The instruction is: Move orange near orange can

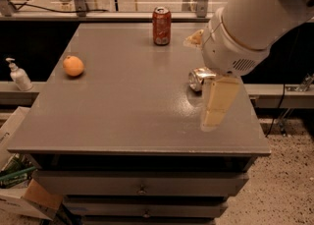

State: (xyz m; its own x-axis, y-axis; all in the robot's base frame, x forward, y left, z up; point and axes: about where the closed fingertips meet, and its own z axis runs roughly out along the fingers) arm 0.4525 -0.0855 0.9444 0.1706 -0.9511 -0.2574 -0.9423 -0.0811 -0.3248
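Observation:
The orange (pixel 73 66) lies on the left side of the grey table (pixel 122 116), by itself. The orange can (pixel 197 78), crushed and silvery, lies on its side at the right of the table, and only its left end shows. My gripper (pixel 214 102) hangs from the big white arm (pixel 255 17) at the right. It sits over the table's right side, in front of the orange can and far from the orange. It holds nothing that I can see.
An upright red soda can (pixel 161 25) stands at the back middle of the table. A soap bottle (pixel 18 75) stands on a ledge to the left. Boxes (pixel 19 194) lie on the floor at lower left. Drawers (pixel 142 188) are below the tabletop.

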